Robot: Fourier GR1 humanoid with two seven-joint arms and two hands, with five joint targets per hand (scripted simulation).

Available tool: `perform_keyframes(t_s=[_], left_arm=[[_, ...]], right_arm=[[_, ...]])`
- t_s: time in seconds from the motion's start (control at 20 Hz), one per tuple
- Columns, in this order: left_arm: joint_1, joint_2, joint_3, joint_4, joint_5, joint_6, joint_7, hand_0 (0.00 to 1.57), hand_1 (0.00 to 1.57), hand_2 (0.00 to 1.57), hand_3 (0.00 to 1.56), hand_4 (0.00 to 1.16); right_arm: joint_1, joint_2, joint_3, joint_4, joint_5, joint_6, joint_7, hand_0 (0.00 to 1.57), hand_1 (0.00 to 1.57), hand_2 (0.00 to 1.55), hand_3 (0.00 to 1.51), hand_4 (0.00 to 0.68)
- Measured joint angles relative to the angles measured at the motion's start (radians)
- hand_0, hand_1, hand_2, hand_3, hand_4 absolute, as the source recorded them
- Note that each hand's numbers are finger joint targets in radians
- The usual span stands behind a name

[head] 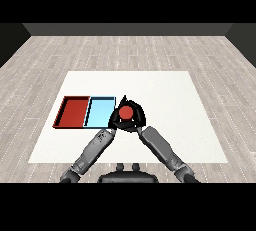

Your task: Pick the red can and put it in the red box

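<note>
red can point(126, 111): just right of the light blue tray, at its near right corner; red top faces the camera, black fingers all around it. Can't tell if it sits on the counter or is lifted.
right robot hand point(138, 121): wrapped round the can from the right, fingers curled on it. Reads as grasping the can.
left robot hand point(114, 121): right up against the can on its left side, over the edge of the blue tray. Fingers merge with the other hand's, can't tell if it is holding or just next to it.
red tray point(74, 111): leftmost, nothing in it, touching the light blue tray.
light blue tray point(100, 111): between red tray and can, nothing in it.
counter point(165, 120): white; trays on the left half.
done: can looks grasped.
left: carry leftward past the whole blue tray, set down inside the red tray, let go.
progress: my read, early to mid; transport not done, can well apart from the red tray.
risk: blue tray lies on the path, wrong-tray drop is the obvious trap.
</note>
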Motion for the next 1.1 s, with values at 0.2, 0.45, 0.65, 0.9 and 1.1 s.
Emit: perform_keyframes(t_s=[0.2, 0.45, 0.65, 0.9, 1.1], left_arm=[[0.011, 0.004, -0.014, -0.028, -0.049, 0.064, 0.047, 0.90, 0.90, 0.95, 0.68, 0.76], [0.015, 0.012, -0.026, -0.030, -0.034, 0.112, 0.057, 1.57, 1.57, 1.54, 1.45, 0.97], [-0.004, 0.022, -0.037, -0.005, -0.023, 0.146, 0.050, 1.57, 1.57, 1.47, 1.33, 0.89], [-0.002, 0.021, -0.040, -0.024, -0.041, 0.177, 0.070, 1.57, 1.57, 1.50, 1.36, 0.87], [0.003, 0.020, -0.055, -0.048, -0.052, 0.212, 0.084, 1.57, 1.57, 1.53, 1.43, 0.87]], right_arm=[[0.001, -0.002, 0.012, -0.006, 0.002, -0.010, -0.008, 1.53, 1.53, 1.47, 1.41, 0.522], [-0.005, -0.006, 0.026, 0.018, -0.036, -0.012, -0.049, 1.47, 1.47, 1.44, 1.39, 0.531], [-0.001, -0.012, 0.035, 0.018, -0.036, -0.022, -0.059, 1.47, 1.47, 1.44, 1.39, 0.557], [0.011, -0.011, 0.025, -0.012, -0.021, -0.004, -0.041, 1.52, 1.52, 1.45, 1.39, 0.538], [0.018, -0.010, 0.006, -0.038, 0.001, 0.007, -0.017, 1.52, 1.52, 1.46, 1.40, 0.547]])
